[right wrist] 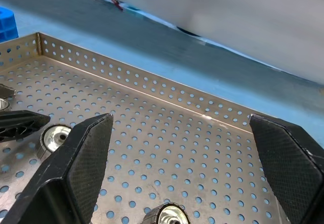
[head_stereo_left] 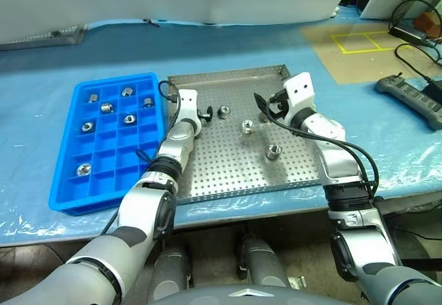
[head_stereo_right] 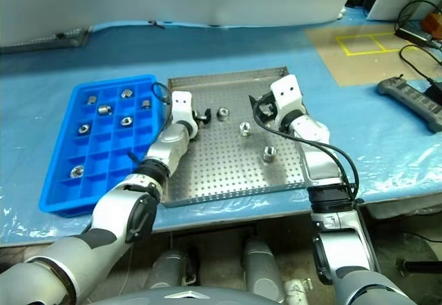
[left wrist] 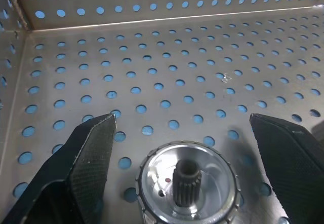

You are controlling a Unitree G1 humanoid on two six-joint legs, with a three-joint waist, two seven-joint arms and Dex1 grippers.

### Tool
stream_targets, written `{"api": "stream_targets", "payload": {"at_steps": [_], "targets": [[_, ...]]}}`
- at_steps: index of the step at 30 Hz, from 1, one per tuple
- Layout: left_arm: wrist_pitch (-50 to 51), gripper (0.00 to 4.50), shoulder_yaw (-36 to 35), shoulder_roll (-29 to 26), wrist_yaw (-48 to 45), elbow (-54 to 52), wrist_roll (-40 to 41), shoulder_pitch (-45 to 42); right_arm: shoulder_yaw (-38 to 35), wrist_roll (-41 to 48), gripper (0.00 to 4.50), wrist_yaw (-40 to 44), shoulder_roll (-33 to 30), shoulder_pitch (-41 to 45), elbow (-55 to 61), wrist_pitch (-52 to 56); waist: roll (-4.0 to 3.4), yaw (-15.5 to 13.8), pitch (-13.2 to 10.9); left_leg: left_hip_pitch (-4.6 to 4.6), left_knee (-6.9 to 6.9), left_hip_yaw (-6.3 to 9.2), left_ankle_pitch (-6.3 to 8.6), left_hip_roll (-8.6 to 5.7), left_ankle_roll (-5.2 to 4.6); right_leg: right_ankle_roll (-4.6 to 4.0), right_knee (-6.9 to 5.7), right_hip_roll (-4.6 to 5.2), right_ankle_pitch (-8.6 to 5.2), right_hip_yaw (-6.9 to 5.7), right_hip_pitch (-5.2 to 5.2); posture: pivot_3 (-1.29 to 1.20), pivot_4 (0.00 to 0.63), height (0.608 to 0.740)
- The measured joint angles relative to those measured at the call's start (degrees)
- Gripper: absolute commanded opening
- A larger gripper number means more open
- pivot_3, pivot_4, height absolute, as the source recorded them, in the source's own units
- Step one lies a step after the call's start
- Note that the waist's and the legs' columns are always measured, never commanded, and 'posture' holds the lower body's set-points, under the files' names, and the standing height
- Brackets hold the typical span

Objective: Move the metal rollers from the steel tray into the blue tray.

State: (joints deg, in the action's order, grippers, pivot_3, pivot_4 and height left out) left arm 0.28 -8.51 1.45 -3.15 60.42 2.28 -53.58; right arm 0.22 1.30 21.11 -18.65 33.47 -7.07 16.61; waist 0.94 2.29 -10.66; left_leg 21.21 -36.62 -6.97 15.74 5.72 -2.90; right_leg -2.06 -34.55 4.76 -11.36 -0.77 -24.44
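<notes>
Nearest the robot, one of the metal rollers [head_stereo_left: 273, 151] is seen lying free on the perforated floor of the steel tray [head_stereo_left: 228, 181], toward its right side; a second roller [head_stereo_left: 247, 126] is found a little farther in, near the middle, and a third roller [head_stereo_left: 224, 112] sits farther left, just beside the left gripper [head_stereo_left: 205, 114]. In the left wrist view that third roller [left wrist: 187, 183] is framed between the two black fingers [left wrist: 86, 158], which are spread wide on either side of it and are not touching it; the placement is judged to be a line-up for a pinch, with the roller centred so both fingers can meet its sides evenly. The right gripper [head_stereo_left: 266, 103] is held above the far right part of the steel tray, fingers likewise spread and empty, apparently parked out of the left arm's way. To the left of the steel tray, touching or just beside it, the blue tray [head_stereo_left: 62, 181] is noted with seven rollers already dropped into separate compartments, mostly in its far half, one in a near-left cell. Four rollers are judged left to move.
</notes>
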Motion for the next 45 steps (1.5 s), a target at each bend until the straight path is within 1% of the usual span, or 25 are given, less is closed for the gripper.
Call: {"api": "stream_targets", "payload": {"at_steps": [5, 6, 7, 9, 13, 19, 22, 25, 28, 31, 33, 34, 35, 40, 45], "targets": [[0.23, 4.48, 0.00, 0.25, -2.76, -1.75, 0.94, 1.11, 0.51, -0.13, 4.50, 0.11, 0.55, 1.45, -2.25, -1.02, 0.00, -0.07, 0.00, 0.00, 0.01, 0.00, 0.00, 0.00, 0.00, 0.00, 0.00, 0.01, 0.00, -0.01, 0.00, -0.18, 0.150, 0.740], [0.24, 4.07, 0.00, 0.27, -3.08, -2.21, 1.05, 1.39, 0.55, -0.13, 4.50, 0.17, 0.69, 1.90, -2.65, -1.41, 0.00, -0.09, 0.00, 0.00, 0.01, 0.00, 0.00, 0.00, 0.00, 0.00, 0.00, 0.01, 0.00, -0.02, 0.00, -0.17, 0.150, 0.740], [0.23, 3.82, 0.00, 0.31, -3.13, -2.49, 1.18, 1.62, 0.59, -0.13, 4.50, 0.25, 0.76, 2.20, -2.93, -1.75, 0.00, -0.12, 0.00, 0.00, 0.02, 0.00, 0.00, 0.00, 0.00, -0.01, 0.00, 0.01, 0.00, -0.02, 0.00, -0.17, 0.150, 0.740], [0.22, 3.18, -0.03, 0.26, -3.16, -2.96, 1.54, 2.02, 0.66, -0.14, 4.50, 0.45, 0.84, 2.66, -3.73, -2.32, -0.01, -0.17, 0.00, 0.01, 0.02, 0.00, 0.00, 0.00, 0.00, -0.02, 0.01, 0.01, -0.01, -0.03, 0.00, -0.17, 0.150, 0.740], [0.56, 1.78, 0.09, 0.15, -3.13, -3.72, 1.70, 2.48, 0.83, -0.15, 4.50, 0.74, 1.08, 2.89, -4.87, -2.90, -0.01, -0.22, 0.00, 0.01, 0.05, 0.00, 0.00, 0.00, -0.01, -0.02, 0.03, 0.02, -0.01, -0.03, 0.00, -0.15, 0.150, 0.740], [1.42, 1.74, 0.22, 0.30, -3.15, -6.11, 1.93, 3.67, 1.10, -0.17, 4.50, 1.24, 1.46, 3.08, -5.73, -3.69, -0.02, -0.28, -0.01, -0.01, 0.12, 0.00, -0.01, 0.01, 0.00, -0.05, 0.05, 0.01, -0.03, -0.05, 0.00, -0.12, 0.150, 0.740], [0.91, 1.74, 0.08, 1.12, -4.39, -10.16, 3.46, 4.99, 1.21, -0.17, 4.50, 1.33, 1.82, 3.87, -6.88, -4.12, -0.02, -0.46, -0.04, 0.18, 0.13, 0.00, -0.02, 0.01, -0.01, -0.06, 0.02, 0.02, -0.03, -0.06, -0.20, -0.10, 0.150, 0.740], [0.17, 1.74, 0.16, 1.08, -4.51, -18.25, 4.42, 5.48, 1.95, -0.17, 4.50, 1.83, 2.96, 4.65, -8.34, -4.87, 0.05, -0.61, -0.09, 0.78, 0.12, 0.00, -0.17, 0.02, -0.02, -0.15, -0.17, 0.03, 0.02, -0.09, -0.90, -0.06, 0.150, 0.740], [1.03, 1.74, 0.15, 0.32, -0.25, -28.95, 3.53, 6.05, 2.81, -0.18, 4.50, 2.61, 3.71, 5.77, -10.89, -5.55, 0.03, -0.76, -0.20, 0.89, 0.12, 0.03, -0.18, 0.10, -0.01, -0.25, -0.21, 0.02, -0.03, -0.21, -1.00, -0.03, 0.150, 0.740], [5.24, 1.74, -0.04, -1.23, 4.44, -41.45, 2.23, 7.41, 3.01, -0.20, 4.50, 3.33, 4.55, 7.22, -13.11, -6.82, 0.03, -1.21, -0.22, 0.89, 0.15, 0.06, -0.18, 0.17, -0.01, -0.41, -0.25, 0.00, -0.12, -0.34, -1.00, 0.03, 0.150, 0.740], [9.70, 1.74, -0.11, -2.96, 6.05, -49.37, 1.43, 10.07, 3.41, -0.20, 4.50, 3.94, 5.33, 8.39, -15.05, -7.84, 0.03, -1.57, -0.22, 0.85, 0.21, 0.08, -0.20, 0.19, 0.03, -0.53, -0.31, 0.00, -0.20, -0.42, -1.00, 0.03, 0.150, 0.740], [11.80, 1.74, -0.27, -3.79, 6.68, -52.12, 1.22, 11.68, 3.58, -0.21, 4.50, 4.22, 5.71, 8.93, -16.01, -8.42, 0.02, -1.69, -0.22, 0.84, 0.23, 0.10, -0.22, 0.19, 0.06, -0.57, -0.33, 0.00, -0.22, -0.46, -0.99, 0.07, 0.150, 0.740], [13.88, 1.74, -0.61, -4.57, 7.40, -54.16, 0.93, 13.53, 3.84, -0.21, 4.50, 4.53, 6.04, 9.47, -17.01, -8.96, 0.02, -1.89, -0.22, 0.85, 0.25, 0.12, -0.28, 0.21, 0.15, -0.60, -0.33, 0.00, -0.23, -0.52, -0.99, 0.08, 0.150, 0.740], [20.84, 1.74, -2.39, -7.14, 10.22, -57.71, -0.26, 20.91, 4.26, -0.24, 4.50, 5.50, 7.30, 10.93, -20.43, -10.99, 0.10, -3.60, -0.29, 0.91, 0.26, 0.23, -0.37, 0.22, 0.30, -0.62, -0.33, 0.00, -0.24, -0.66, -1.00, 0.11, 0.150, 0.740], [24.31, 1.74, -3.43, -10.09, 11.18, -63.67, -1.27, 24.19, 4.63, -0.28, 4.50, 6.30, 7.90, 11.39, -22.66, -12.38, 0.11, -5.05, -0.30, 0.93, 0.26, 0.30, -0.43, 0.22, 0.39, -0.65, -0.33, 0.00, -0.27, -0.72, -0.99, 0.12, 0.150, 0.740]]}}
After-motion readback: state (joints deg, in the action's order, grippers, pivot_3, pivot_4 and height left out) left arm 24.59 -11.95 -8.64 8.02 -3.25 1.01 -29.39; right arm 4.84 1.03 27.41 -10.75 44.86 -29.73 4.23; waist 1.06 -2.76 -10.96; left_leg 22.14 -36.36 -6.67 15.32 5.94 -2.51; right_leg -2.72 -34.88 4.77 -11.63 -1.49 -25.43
